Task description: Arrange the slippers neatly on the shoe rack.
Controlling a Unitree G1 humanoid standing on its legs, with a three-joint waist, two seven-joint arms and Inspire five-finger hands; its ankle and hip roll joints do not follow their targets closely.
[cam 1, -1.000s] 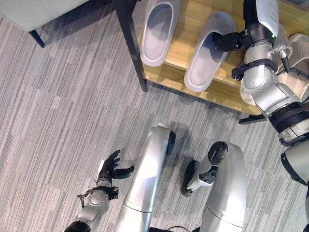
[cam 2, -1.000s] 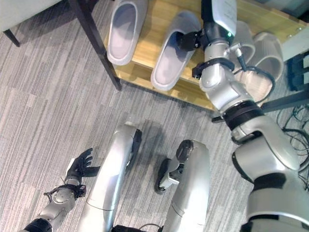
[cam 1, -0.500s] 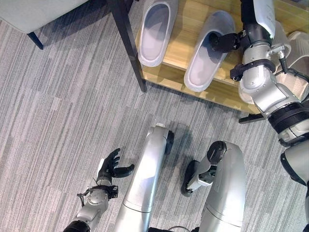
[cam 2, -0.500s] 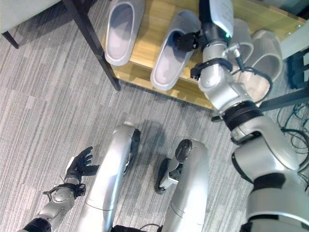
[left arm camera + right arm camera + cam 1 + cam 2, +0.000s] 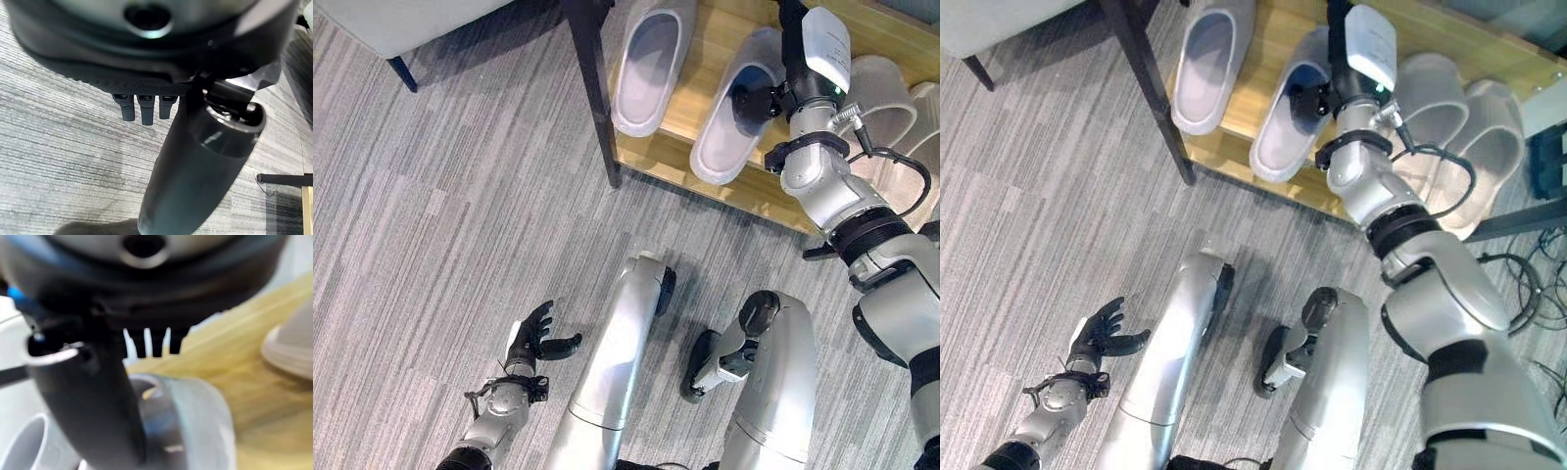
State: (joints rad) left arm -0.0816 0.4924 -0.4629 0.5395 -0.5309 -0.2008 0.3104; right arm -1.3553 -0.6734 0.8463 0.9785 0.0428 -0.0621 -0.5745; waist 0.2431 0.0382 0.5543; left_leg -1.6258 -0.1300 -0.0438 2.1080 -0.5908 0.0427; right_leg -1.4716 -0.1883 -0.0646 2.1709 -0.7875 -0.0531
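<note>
Four pale grey slippers [image 5: 1206, 59] toe-inward on wooden shoe rack [image 5: 1255, 93]

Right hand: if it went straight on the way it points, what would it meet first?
The right hand already sits at the grey slipper on the shoe rack; going on, it would likely press into that slipper, though depth is unclear.

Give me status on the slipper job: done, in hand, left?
Done: all four slippers sit on the shoe rack, including the beige pair. In hand: right hand is at the second grey slipper, which is angled. Left: straighten it beside the first. Left hand is idle.
</note>
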